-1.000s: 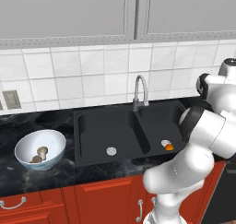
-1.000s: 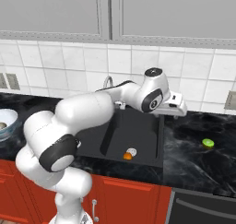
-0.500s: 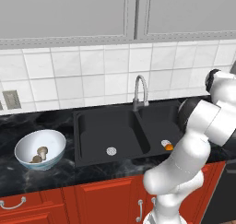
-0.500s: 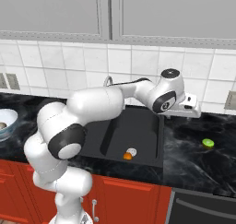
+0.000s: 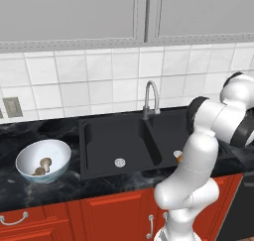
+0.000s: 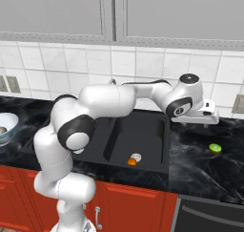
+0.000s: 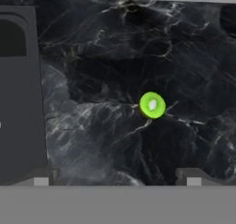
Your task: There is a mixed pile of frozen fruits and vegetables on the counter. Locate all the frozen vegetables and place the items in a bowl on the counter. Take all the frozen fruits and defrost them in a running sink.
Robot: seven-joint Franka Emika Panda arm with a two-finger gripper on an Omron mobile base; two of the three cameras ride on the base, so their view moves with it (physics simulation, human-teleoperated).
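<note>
The lime green frozen fruit [image 7: 152,105] lies alone on the black counter [image 7: 92,57], right of the sink [image 6: 143,135]. My gripper [image 6: 209,121] hovers open above the counter, just left of and slightly in front of the green ball [image 6: 215,148]. In the hand view the gripper [image 7: 116,179] has nothing between its fingertips [image 7: 191,176], and the ball sits a little above and right of them. The orange frozen fruit [image 6: 132,162] rests in the sink's right basin beside the drain [image 6: 137,157]. Two tan frozen vegetables [image 5: 44,162] lie in the white bowl [image 5: 27,158] on the left counter.
A silver gooseneck faucet [image 5: 151,97] rises behind the sink divider. The sink's rim [image 7: 39,103] runs down the left of the hand view. Red cabinets [image 5: 99,215] front the counter. White tiled wall [image 6: 143,66] stands behind.
The arm has swung right, from over the sink's right basin to above the counter near the green ball. The jaws stayed open. Fruits and bowl have not moved.
</note>
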